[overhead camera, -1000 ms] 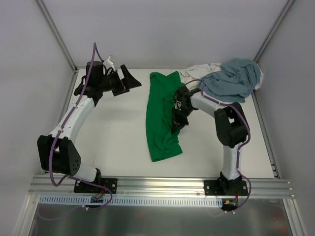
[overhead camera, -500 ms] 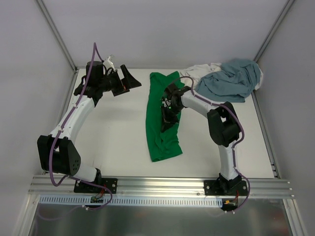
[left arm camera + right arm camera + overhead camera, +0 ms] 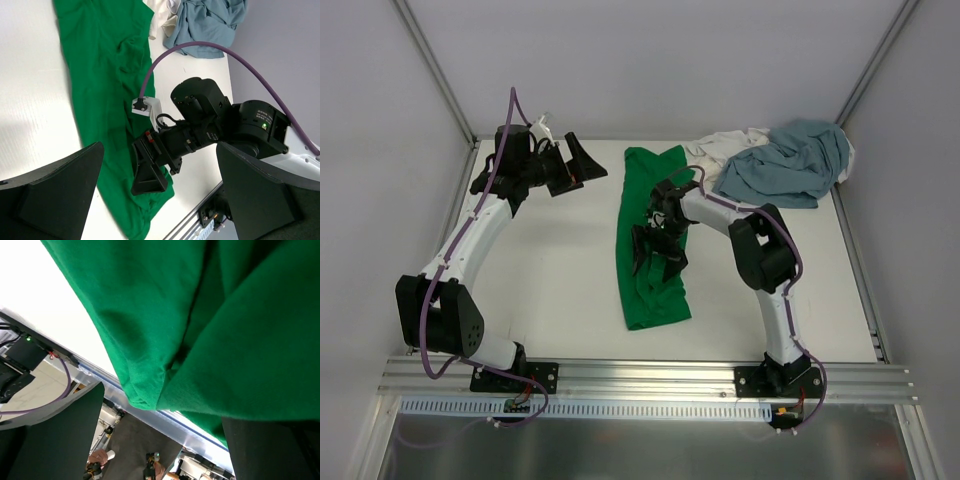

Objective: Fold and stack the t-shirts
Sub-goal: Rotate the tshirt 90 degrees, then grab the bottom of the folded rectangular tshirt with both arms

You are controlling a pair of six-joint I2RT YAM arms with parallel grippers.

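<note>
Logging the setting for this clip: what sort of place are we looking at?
Most likely a lab robot test cell, not a home or laundry: a white table boxed in by blank panel walls on metal posts, two arms bolted to an aluminium rail, and only t-shirts laid out.

Overhead view and both close wrist views share green t-shirt (image 3: 635, 215)
</note>
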